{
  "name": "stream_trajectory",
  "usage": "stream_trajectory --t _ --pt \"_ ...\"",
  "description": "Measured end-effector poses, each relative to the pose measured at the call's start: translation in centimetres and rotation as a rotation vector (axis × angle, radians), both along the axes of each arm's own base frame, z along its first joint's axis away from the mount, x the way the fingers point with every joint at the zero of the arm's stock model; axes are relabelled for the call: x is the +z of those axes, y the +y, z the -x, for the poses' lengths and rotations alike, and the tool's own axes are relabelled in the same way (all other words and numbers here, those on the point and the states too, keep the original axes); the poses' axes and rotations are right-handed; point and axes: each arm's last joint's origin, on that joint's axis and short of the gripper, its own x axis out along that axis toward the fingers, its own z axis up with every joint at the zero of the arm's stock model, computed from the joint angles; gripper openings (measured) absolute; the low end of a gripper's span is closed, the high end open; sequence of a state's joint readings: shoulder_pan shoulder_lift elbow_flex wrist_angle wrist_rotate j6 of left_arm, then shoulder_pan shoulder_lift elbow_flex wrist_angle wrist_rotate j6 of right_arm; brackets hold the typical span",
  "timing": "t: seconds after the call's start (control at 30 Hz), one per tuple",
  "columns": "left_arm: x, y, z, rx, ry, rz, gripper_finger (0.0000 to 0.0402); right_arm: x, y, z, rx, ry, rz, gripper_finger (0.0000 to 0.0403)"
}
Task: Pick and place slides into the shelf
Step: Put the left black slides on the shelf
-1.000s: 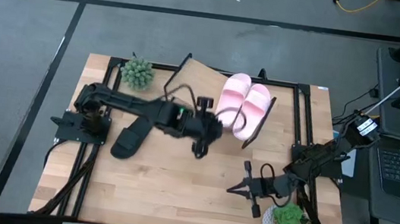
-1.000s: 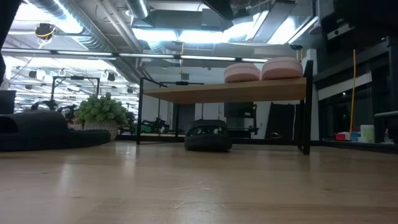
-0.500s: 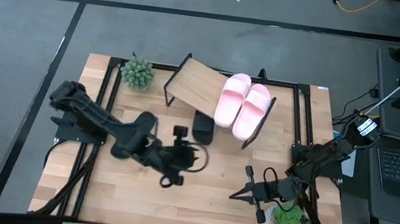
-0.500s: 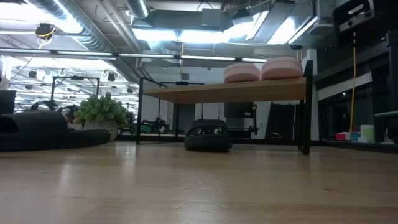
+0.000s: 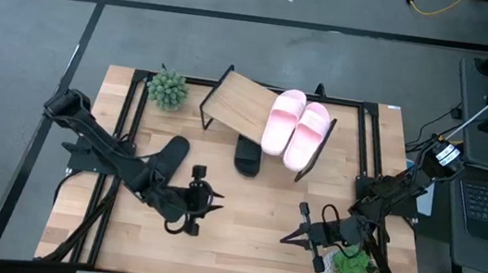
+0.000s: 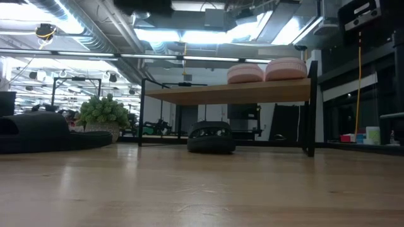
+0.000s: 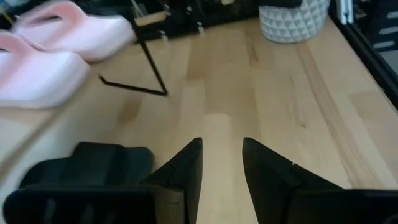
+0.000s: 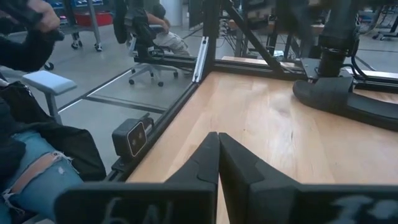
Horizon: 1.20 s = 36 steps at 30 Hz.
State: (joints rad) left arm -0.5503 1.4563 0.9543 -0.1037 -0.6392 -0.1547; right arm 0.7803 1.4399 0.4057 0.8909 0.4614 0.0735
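On the slanted shelf [image 5: 235,96] sit two pale pink slides [image 5: 297,127]; one black slide [image 5: 248,153] lies beneath; left gripper [image 5: 195,207] narrowly parted, empty; right gripper [image 5: 293,233] pinched together.

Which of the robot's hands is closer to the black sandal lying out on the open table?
The left hand hangs just beside that black sandal. The right hand waits further off, near the potted plant.

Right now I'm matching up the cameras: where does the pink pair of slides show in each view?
High view: pink slides lie on the shelf's right end.
Low view: on top of the board, right of centre.
Left wrist view: upper left.
Right wrist view: not in it.
Shared landmark: the shelf's black frame.
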Motion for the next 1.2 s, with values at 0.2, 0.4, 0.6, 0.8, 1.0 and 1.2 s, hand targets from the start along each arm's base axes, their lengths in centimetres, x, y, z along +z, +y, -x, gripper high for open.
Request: stream_trajectory --t 0.2,0.4,0.6,0.8,1.0,1.2 --pt "-2.8 0.0 0.7 -0.052 -0.044 0.084 0.0105 0.0 0.0 0.0 -0.004 0.011 -0.028 0.0012" --pt "-3.7 -0.7 1.7 -0.066 -0.055 0.075 0.0105 0.0 0.0 0.0 -0.007 0.02 -0.046 0.0012" --pt "-3.5 -1.4 2.2 -0.081 -0.064 0.068 0.0105 -0.1 0.0 0.0 -0.007 0.025 -0.039 0.0012" --pt "-3.5 -2.2 2.8 -0.086 -0.069 0.052 0.0105 -0.4 -0.1 0.0 -0.008 0.047 -0.018 0.0012" --pt "-3.4 -2.4 3.0 -0.069 -0.08 0.042 0.0105 -0.4 -0.1 0.0 -0.008 0.047 -0.019 0.0012" --pt "-3.4 -2.4 3.1 -0.072 -0.08 0.044 0.0105 -0.4 -0.1 0.0 -0.008 0.047 -0.019 0.0012"
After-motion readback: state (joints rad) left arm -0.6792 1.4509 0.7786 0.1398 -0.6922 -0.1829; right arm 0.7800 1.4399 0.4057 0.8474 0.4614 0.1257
